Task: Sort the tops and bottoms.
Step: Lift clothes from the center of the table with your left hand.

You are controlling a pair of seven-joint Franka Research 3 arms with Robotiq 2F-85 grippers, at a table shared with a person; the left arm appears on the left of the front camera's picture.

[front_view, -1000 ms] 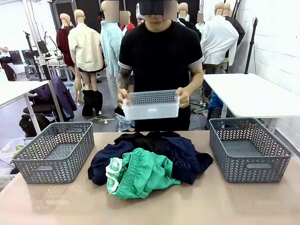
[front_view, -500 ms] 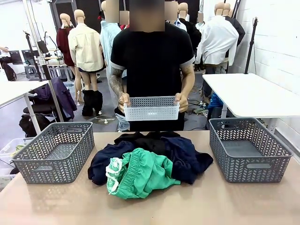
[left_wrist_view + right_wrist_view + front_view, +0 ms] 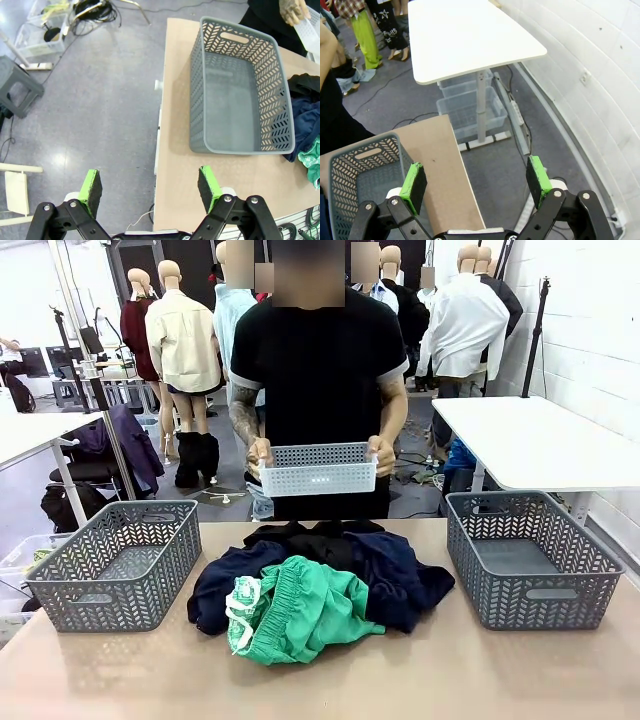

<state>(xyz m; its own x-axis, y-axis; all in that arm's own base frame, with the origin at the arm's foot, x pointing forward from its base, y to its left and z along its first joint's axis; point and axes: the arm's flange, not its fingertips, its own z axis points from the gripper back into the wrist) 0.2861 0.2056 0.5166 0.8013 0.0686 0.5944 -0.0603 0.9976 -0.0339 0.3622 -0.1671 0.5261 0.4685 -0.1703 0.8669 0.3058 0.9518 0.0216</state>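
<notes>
One tan table, smooth and flat, across the lower frame. Two grey plastic baskets, rectangular, herringbone-cut walls, slot handles: left basket at mid left, right basket at mid right, both bare inside. Between them, mid frame, heap of dark garments, navy and black, soft, crumpled. Bright green trousers on the heap's near side, just below centre, limp thin cloth, gathered elastic waistband bunched at their left. Small white perforated basket held above the far table edge by the person, hand at frame left and hand at frame right on its ends. Left gripper spread wide, nothing in it, over the table's edge and the floor near the left basket. Right gripper spread wide too, empty, over floor beside the table corner by the right basket. Sorting not begun, by the look of it. For a first pick: take the green trousers, topmost; pinch a raised fold or the waistband, descend straight, lift high so the legs clear the dark heap without dragging it.
</notes>
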